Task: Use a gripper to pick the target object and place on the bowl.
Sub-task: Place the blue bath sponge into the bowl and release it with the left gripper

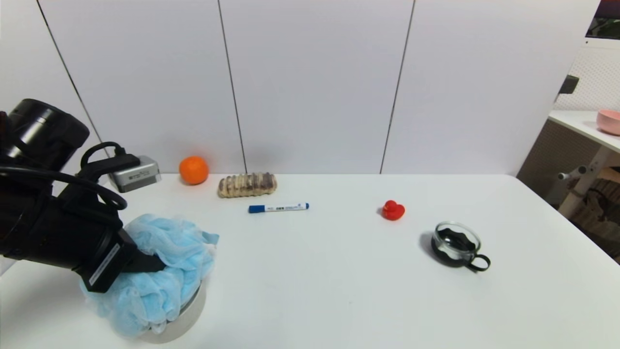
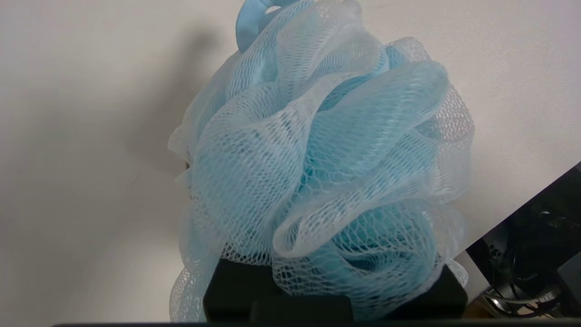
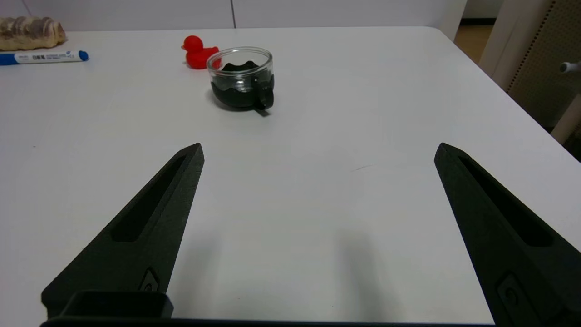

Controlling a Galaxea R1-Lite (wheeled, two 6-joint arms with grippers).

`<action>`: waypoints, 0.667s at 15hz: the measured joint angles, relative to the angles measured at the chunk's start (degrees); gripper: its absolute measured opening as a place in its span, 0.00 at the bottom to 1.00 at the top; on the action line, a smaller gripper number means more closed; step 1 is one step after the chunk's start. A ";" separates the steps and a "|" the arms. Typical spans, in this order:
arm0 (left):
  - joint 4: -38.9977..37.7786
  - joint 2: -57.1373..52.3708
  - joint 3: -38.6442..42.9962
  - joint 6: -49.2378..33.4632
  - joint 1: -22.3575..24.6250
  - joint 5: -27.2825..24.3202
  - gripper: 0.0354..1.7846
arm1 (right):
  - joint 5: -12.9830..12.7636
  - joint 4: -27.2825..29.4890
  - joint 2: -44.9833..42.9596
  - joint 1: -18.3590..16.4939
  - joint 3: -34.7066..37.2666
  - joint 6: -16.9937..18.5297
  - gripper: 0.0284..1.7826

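A: Status of the left gripper (image 1: 162,264)?
B: It sits low at the table's left front corner. Its fingers are buried in the target object (image 1: 155,271), and the jaws grip it.

A: Location of the target object?
B: On top of the bowl (image 1: 186,315), spilling over the near rim; only part of the bowl's wall shows beneath.

A: Items further right?
B: An orange (image 1: 193,169) and a bread roll (image 1: 247,184) near the back wall, a blue marker (image 1: 278,208), then a red duck (image 1: 393,210) and a glass cup (image 1: 457,245).

A: The right gripper (image 3: 317,156)?
B: Idle above bare table (image 1: 339,271), near the cup, jaws wide apart, holding nothing
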 joint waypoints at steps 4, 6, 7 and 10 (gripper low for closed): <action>-1.06 0.66 0.37 -0.01 0.91 0.00 0.26 | 0.00 0.00 0.00 0.00 0.00 0.00 0.98; -2.49 0.83 1.16 -0.32 1.10 0.00 0.26 | 0.00 0.00 0.00 0.00 0.00 -0.02 0.98; -3.18 0.91 1.57 -0.41 1.16 0.00 0.26 | 0.00 0.00 0.00 0.00 0.00 -0.02 0.98; -3.54 1.05 2.12 -0.52 1.16 0.06 0.32 | 0.00 0.00 0.00 0.00 0.00 0.01 0.98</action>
